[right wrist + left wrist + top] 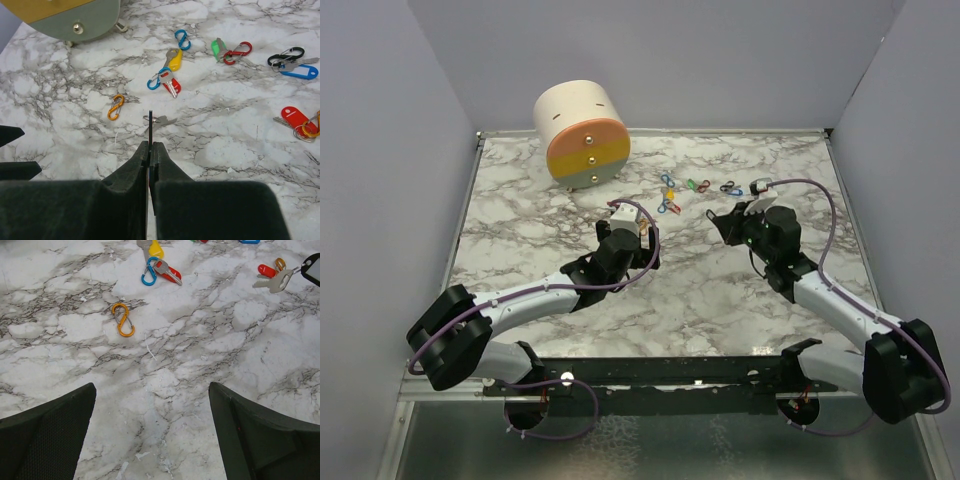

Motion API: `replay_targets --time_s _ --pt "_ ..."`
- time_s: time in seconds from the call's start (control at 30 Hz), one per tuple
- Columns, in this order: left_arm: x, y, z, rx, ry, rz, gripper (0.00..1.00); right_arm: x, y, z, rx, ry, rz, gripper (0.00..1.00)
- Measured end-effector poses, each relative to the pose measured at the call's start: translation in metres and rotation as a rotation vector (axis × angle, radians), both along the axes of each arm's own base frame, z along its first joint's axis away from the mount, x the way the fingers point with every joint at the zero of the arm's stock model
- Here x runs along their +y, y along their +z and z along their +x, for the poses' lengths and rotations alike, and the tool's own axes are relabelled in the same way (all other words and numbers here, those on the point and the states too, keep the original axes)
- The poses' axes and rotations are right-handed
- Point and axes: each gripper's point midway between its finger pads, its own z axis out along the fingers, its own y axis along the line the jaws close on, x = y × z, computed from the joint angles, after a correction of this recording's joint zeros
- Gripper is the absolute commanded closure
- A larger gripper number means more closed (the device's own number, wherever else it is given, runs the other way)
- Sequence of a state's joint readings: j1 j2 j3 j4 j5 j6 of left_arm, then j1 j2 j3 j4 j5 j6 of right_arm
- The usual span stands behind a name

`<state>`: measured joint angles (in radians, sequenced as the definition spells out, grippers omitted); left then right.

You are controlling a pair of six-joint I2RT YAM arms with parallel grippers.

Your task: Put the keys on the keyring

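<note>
The right gripper [150,149] is pinched tight on a thin dark sliver that I take to be the keyring [150,120]. It shows edge-on and is hard to make out, poised over the marble table [60,110]. The left gripper [152,390] hovers with its fingers spread wide and nothing between them, an orange clip [122,319] lying beyond it. Farther back, loose on the table, lie a yellow key [175,60], a red key [173,88] close by it, and a green key [215,48] off to their right.
</note>
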<state>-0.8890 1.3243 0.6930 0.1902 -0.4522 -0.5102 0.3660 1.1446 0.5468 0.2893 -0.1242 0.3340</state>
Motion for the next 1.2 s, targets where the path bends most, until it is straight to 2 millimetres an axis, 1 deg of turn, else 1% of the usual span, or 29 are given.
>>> replay_targets --time_s 0.13,0.27,0.4,0.57,0.73,0.9,1.07,1.2 --pt "0.000 0.000 0.000 0.000 0.000 0.000 0.04 0.001 0.004 -0.003 -0.008 0.006 0.001 0.99" --pt "0.000 -0.003 0.000 0.004 0.000 0.006 0.04 0.004 0.000 -0.007 0.010 0.018 -0.006 0.99" --pt "-0.001 -0.014 0.001 0.023 0.001 0.029 0.04 0.011 -0.004 -0.013 0.032 0.036 -0.011 0.99" --pt "-0.001 -0.032 0.006 0.046 0.018 0.074 0.06 0.019 0.006 -0.023 0.013 0.059 -0.001 0.99" --pt "-0.004 -0.048 0.020 0.052 0.062 0.130 0.10 0.018 0.015 -0.030 -0.002 0.056 0.000 0.99" --pt "-0.010 -0.067 0.039 0.056 0.114 0.195 0.11 0.014 0.023 -0.032 -0.024 0.045 -0.001 0.99" --pt "-0.014 -0.085 0.056 0.060 0.152 0.250 0.14 0.009 0.019 -0.034 -0.011 0.032 -0.020 0.99" --pt "-0.013 -0.093 0.069 0.070 0.172 0.261 0.15 0.007 0.020 -0.034 -0.015 0.021 -0.025 0.99"
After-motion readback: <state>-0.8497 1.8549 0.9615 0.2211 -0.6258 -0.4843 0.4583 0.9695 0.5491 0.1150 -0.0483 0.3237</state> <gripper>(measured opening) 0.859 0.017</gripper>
